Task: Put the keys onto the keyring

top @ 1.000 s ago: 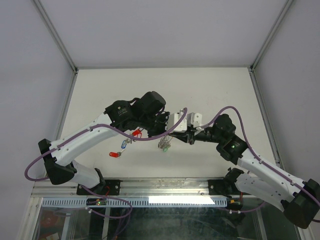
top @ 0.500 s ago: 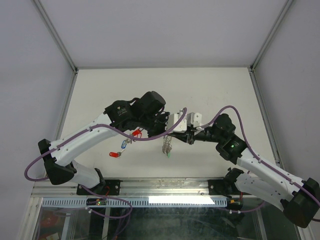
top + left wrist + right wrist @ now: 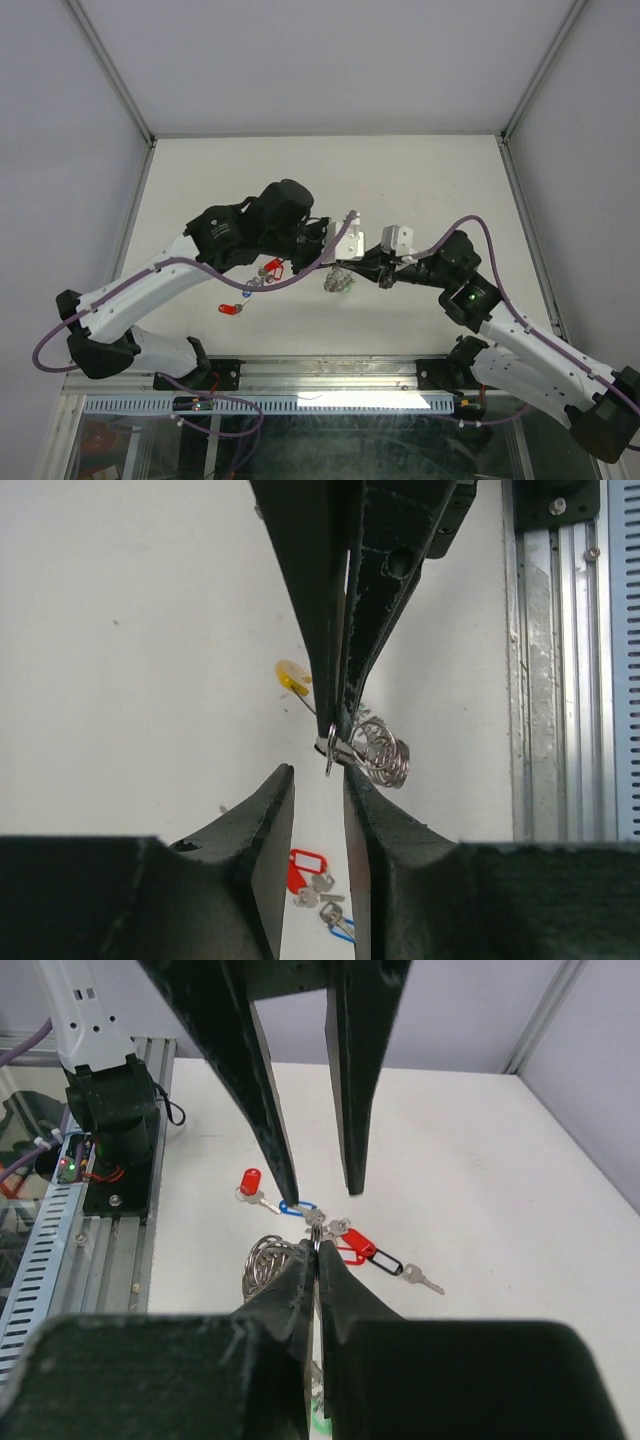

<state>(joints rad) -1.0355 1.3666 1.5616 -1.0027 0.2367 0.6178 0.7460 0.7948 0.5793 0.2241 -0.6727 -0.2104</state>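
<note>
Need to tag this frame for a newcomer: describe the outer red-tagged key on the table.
On the white table, look just nearer than the left arm's forearm. The outer red-tagged key is the loose key closest to the metal rail; its red is a flat tag beside the head, and the red tags further in are flat labels too.

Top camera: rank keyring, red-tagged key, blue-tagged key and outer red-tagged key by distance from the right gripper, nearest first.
1. keyring, at the right gripper tips.
2. red-tagged key, to its left.
3. blue-tagged key, farther left.
4. outer red-tagged key, leftmost, nearest the bases.
</note>
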